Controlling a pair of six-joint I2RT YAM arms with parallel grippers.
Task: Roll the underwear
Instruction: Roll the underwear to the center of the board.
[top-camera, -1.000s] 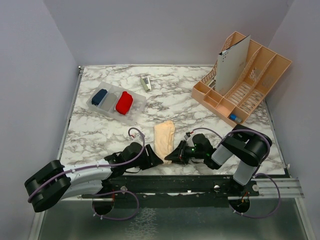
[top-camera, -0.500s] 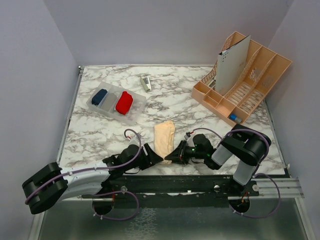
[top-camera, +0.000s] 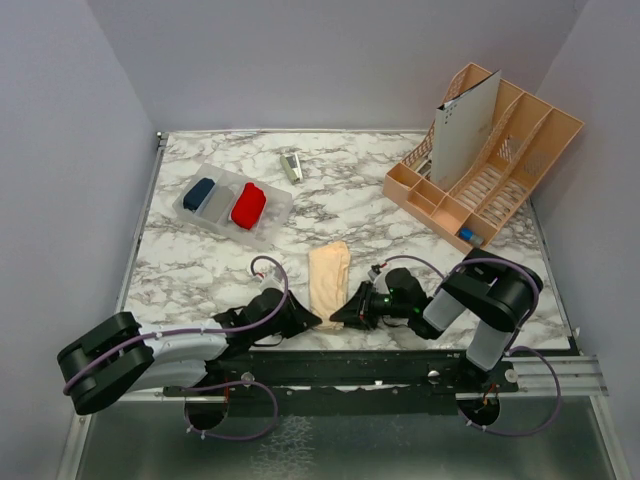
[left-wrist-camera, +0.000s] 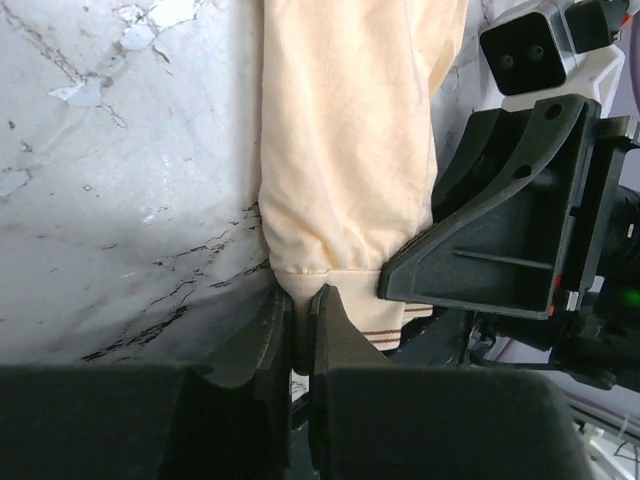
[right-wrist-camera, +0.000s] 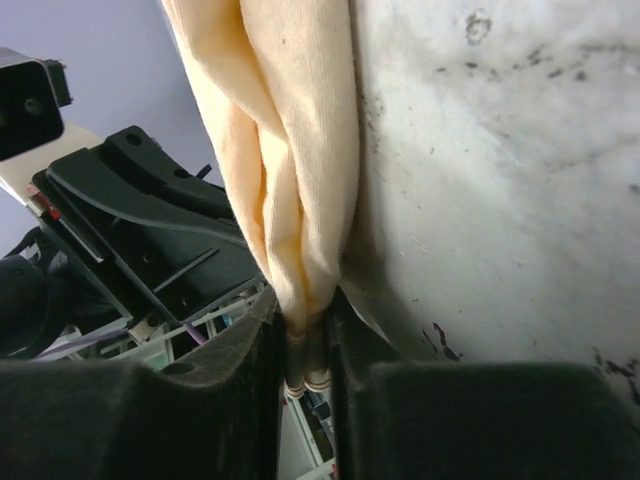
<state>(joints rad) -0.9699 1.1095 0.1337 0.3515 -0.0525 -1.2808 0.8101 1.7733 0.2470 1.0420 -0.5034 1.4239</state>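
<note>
**Pinching near hem (left-wrist-camera: 345, 300) of peach underwear (top-camera: 328, 278) w/ both grippers – roll not yet begun**

Marble table (top-camera: 200, 270) carried everything. Back R stood a peach organiser rack (top-camera: 500, 190) w/ a white board (top-camera: 465, 135) upright in it. Back L sat a clear tray (top-camera: 275, 220) holding 3 short bundles side by side: blue bundle (top-camera: 199, 193), grey bundle (top-camera: 219, 201), red roll (top-camera: 248, 205). The red roll looked like a finished garment, so that part of the job was prob. done. Couldn't tell whether the blue & grey ones were underwear too.

The peach underwear lay flat at the table's front centre, folded lengthwise into a narrow strip running front to back. No curl or turn showed at either end, so rolling proper hadn't started. My est.: folding done, rolling + putting away left.

Left gripper (left-wrist-camera: 300, 312) was at the strip's near-L corner, fingers drawn almost together w/ the near hem nipped between them. Right gripper (right-wrist-camera: 305, 322) was at the near-R corner, clamped on bunched cloth, the striped edge poking out below its fingers. The 2 grippers sat just beside each other, each on its own corner.

Next, by my read: turn the near hem over onto the strip & wind toward the far end, both sides level or the bundle goes cone-shaped. After that, prob. into the tray by the red roll.
</note>
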